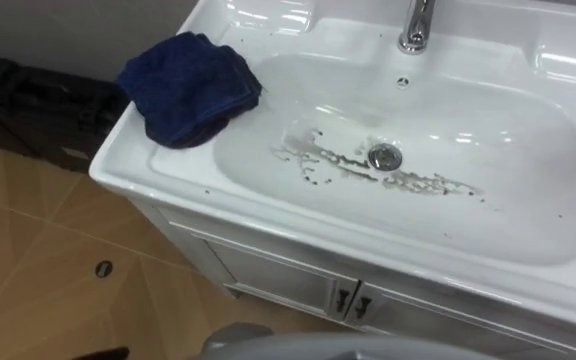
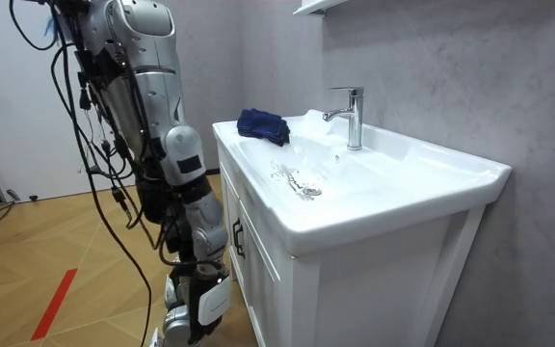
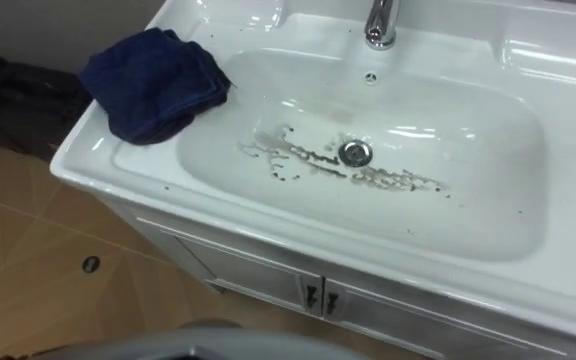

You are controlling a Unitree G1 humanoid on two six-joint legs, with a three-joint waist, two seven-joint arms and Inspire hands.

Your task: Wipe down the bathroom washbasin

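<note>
**Cloth on the basin's rim, right hand low by the cabinet**

In the eye views you look down on the white basin (image 1: 513, 200). Take its drain (image 1: 385, 156) as the centre of the clock. The dark blue cloth (image 1: 190, 88) lies at about 10 o'clock from it, bunched in loose folds on the basin's flat rim. One edge of the cloth reaches the lip where the bowl begins to slope. At 12 o'clock the chrome faucet (image 1: 417, 25) stands on the back ledge, with the small overflow hole (image 1: 402, 82) just below it. Dark streaks of grime (image 1: 320, 160) run across the bottom of the bowl, from about 9 o'clock, past the drain, to about 4 o'clock. A few loose specks lie around them. The cloth touches none of this dirt.

In the room view your robot stands upright on the wood-patterned floor (image 2: 27, 241), close to the front of the white cabinet (image 2: 374, 289), on the room view's left. Its right hand (image 2: 200, 289) hangs at the end of a lowered arm, below the rim and just beside the cabinet's front. From that hand the cloth sits at roughly 1 o'clock, up on the far corner of the rim, well apart from it. You cannot tell whether the fingers are spread or curled, because they are too dark and small there. Nothing can be made out in that hand.
</note>
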